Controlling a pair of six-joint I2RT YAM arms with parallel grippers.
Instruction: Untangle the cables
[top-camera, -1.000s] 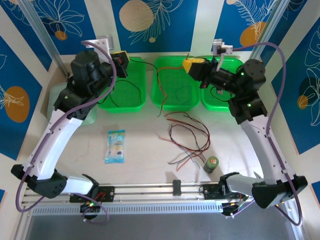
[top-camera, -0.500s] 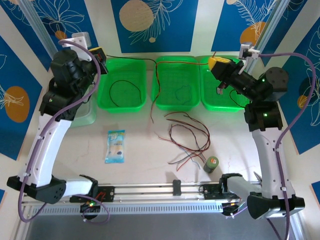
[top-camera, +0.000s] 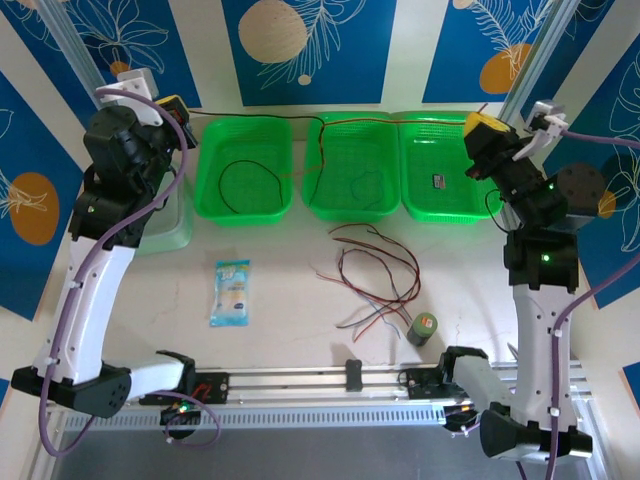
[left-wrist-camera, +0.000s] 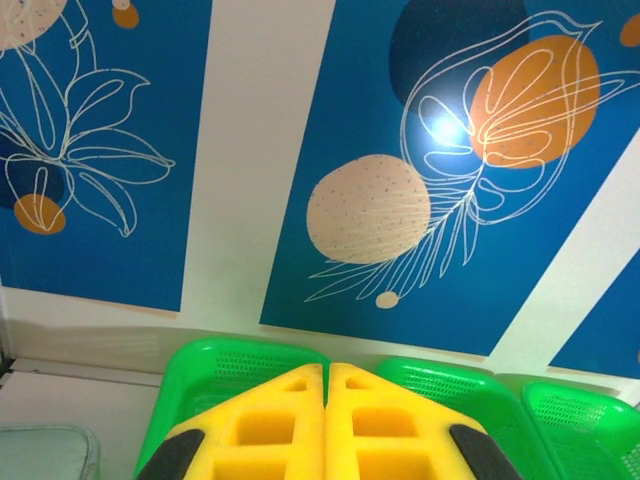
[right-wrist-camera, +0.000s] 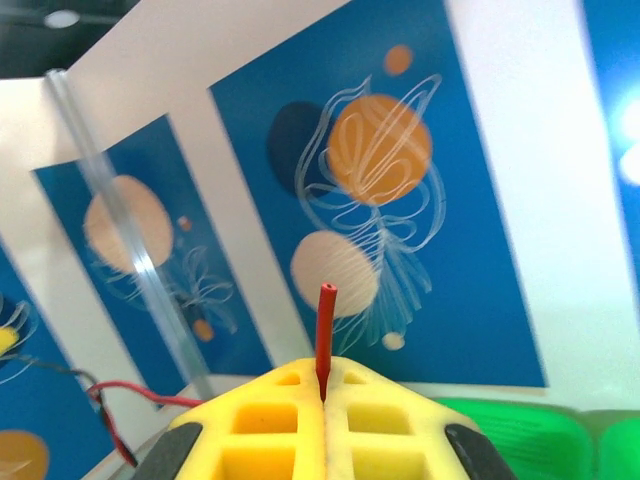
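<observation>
Both arms are raised and spread wide across the far side of the table (top-camera: 280, 255), and the reason looks plain enough: they have one line of wire strung between them above the back rims of the green baskets. The left gripper (top-camera: 178, 106) has its yellow fingers pressed flat together. The black cable (top-camera: 250, 116) runs straight up to them, so I take it to be pinched there, though the wrist camera shows no wire at the seam. The right gripper (top-camera: 479, 124) is clamped on the red cable (right-wrist-camera: 327, 325), whose tip pokes up between its fingers. The two wires meet above the middle basket (top-camera: 350, 212), where a loose tail droops into it. That meeting point seems to be the snag, and pulling in opposite directions is a sensible way to draw it open. A black loop already lies alone in the left basket (top-camera: 245, 210) and a blue-grey strand in the middle one. So I judge that the baskets are where freed wires go, one kind to each. The rest of the cables (top-camera: 375, 270) sit heaped in mixed loops on the table, near a small can (top-camera: 423, 328) and well apart from a packet (top-camera: 232, 292). The right basket (top-camera: 440, 213) holds a small dark item I cannot identify.
</observation>
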